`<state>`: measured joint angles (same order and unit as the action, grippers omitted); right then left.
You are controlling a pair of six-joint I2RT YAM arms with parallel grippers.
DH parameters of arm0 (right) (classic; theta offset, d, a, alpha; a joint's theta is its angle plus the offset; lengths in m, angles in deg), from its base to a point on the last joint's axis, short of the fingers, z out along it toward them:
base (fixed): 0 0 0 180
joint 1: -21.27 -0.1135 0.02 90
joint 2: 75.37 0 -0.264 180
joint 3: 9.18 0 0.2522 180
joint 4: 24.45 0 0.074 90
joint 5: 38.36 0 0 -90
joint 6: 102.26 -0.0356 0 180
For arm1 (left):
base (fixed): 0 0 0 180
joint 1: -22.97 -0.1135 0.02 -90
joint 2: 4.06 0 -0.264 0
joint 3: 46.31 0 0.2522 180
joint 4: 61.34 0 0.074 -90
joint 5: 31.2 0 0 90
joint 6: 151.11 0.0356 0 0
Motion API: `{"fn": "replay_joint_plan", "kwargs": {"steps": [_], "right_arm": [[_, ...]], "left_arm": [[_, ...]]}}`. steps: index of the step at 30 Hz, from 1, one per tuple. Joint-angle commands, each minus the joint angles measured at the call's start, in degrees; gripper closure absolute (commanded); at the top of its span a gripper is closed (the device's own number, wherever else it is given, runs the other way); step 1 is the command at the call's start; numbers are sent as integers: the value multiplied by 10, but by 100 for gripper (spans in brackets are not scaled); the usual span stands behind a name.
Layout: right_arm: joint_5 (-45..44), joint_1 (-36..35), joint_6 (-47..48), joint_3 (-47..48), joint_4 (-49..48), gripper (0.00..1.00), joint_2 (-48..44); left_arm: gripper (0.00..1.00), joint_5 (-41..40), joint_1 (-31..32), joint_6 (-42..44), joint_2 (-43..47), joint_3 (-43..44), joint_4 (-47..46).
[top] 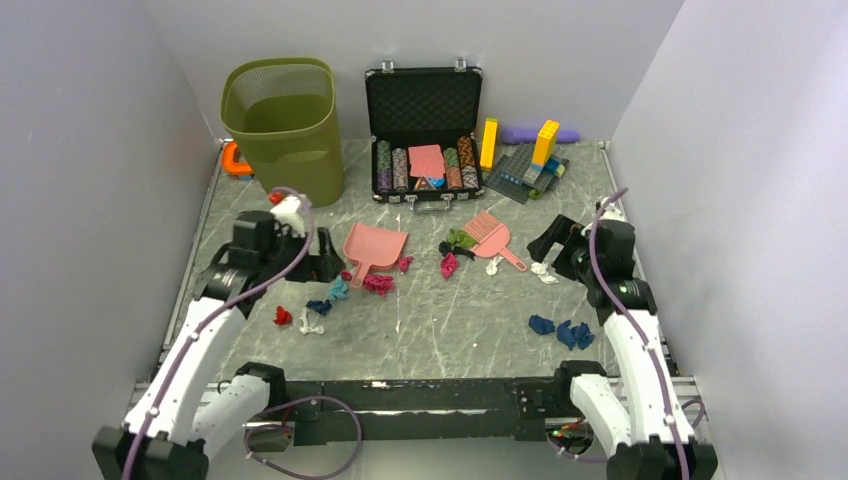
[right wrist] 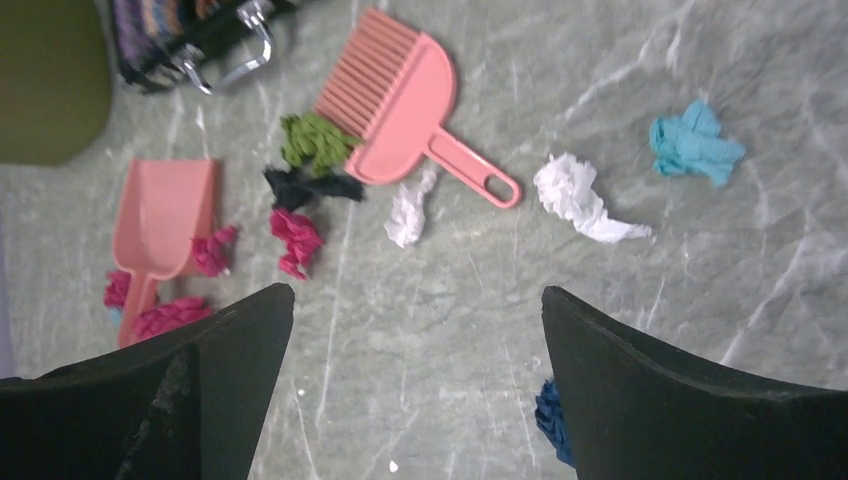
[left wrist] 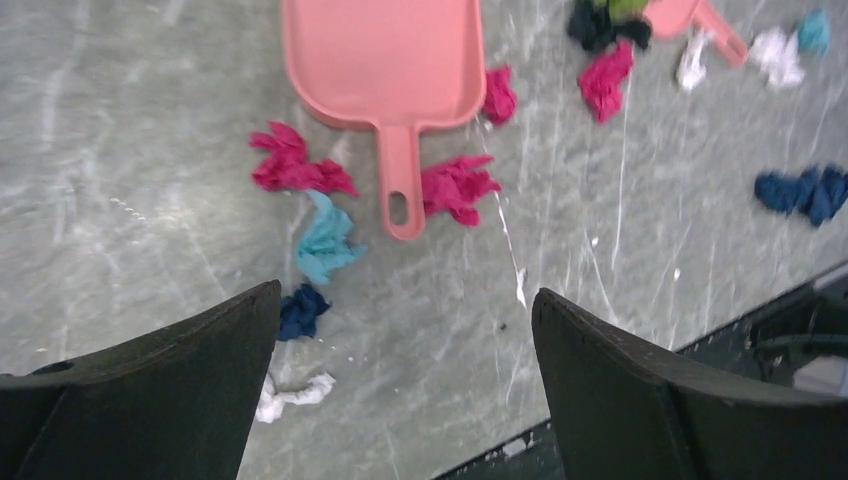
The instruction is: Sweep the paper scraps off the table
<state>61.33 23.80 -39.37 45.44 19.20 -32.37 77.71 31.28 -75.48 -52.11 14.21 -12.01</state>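
Currently: paper scraps (top: 378,284) spread mid-table, left gripper (left wrist: 405,300) and right gripper (right wrist: 418,295) both wide open, holding nothing

Nearest the arm bases, the table (top: 440,345) is a bare band of grey-green veined marble along the near rail (top: 420,385).

First scraps out from there:
- Right: two dark blue wads (top: 562,331), touching, just inboard of the right arm.
- Left: red wad (top: 283,316) with a white wad (top: 311,325) just beside it, then a navy wad (top: 319,306) and a teal wad (top: 339,289).

All are small, crumpled and irregular.

The left gripper hangs over the navy/teal pair. The right gripper sits close to the right rail (top: 640,270), with another white scrap (right wrist: 585,200) ahead of it.

Mid-table, the pink dustpan (top: 375,245) lies flat, handle toward the arms. Magenta wads (left wrist: 455,185) touch the handle, with more magenta on its other side and at the pan's corner. The pink brush (top: 488,235) has green and black wads at its bristles, a magenta one nearer, and a white one beside its handle.

Open marble runs down the centre, between the dustpan cluster and the blue pair.

Far edge, left to right: olive bin (top: 285,125), open black case (top: 423,130) with poker chips, toy bricks (top: 535,160). Only a narrow strip separates the case from the brush. Lilac walls close three sides.
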Motion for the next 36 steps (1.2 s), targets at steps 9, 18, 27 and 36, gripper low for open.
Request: {"fn": "replay_joint_plan", "kwargs": {"steps": [9,18,27,36], "right_arm": [[-65,-141,36,44,-44,13,109],[-85,-183,52,25,-98,19,166],[-181,-181,81,119,-65,41,407],[-252,-182,125,204,-14,40,561]], "left_arm": [[5,-215,205,-47,-150,97,28],[15,-251,244,-71,-245,83,-23],[14,-260,277,-81,-139,16,-110],[12,-278,278,-77,-41,-31,-119]]}}
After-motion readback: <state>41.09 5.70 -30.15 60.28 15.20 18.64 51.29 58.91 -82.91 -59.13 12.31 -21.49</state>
